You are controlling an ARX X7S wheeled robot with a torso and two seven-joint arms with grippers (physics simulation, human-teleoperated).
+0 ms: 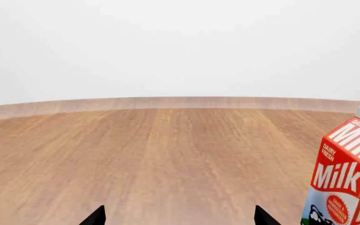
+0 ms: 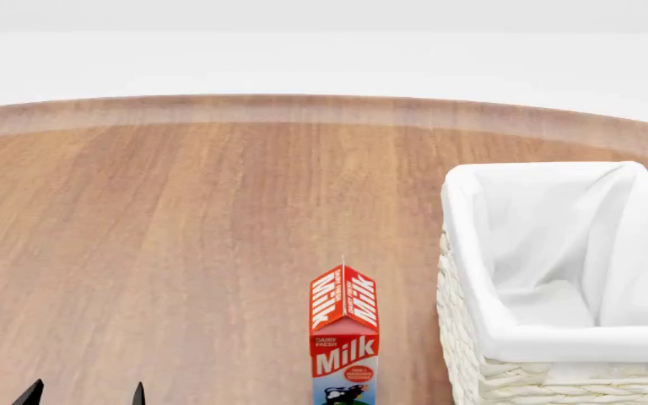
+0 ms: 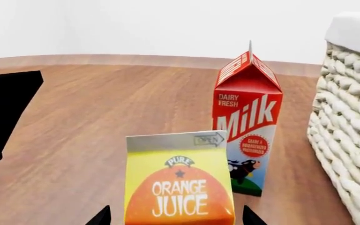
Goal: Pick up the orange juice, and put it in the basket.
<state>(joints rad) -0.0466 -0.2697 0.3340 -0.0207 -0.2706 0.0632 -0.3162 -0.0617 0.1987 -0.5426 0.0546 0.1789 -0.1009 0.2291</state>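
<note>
The orange juice (image 3: 178,183), a yellow and orange carton, stands upright on the wooden table and shows only in the right wrist view. My right gripper (image 3: 176,218) is open, with one fingertip on each side of the carton and a small gap on both sides. The cream wicker basket (image 2: 471,337) with its white liner stands at the right; its woven wall (image 3: 348,117) also shows in the right wrist view. My left gripper (image 1: 180,219) is open and empty, low at the front left in the head view (image 2: 84,396). The right gripper is out of the head view.
A red and white milk carton (image 2: 343,337) stands upright just left of the basket and just behind the orange juice (image 3: 247,122); it also shows in the left wrist view (image 1: 348,178). A black shape (image 3: 5,112) stands to one side in the right wrist view.
</note>
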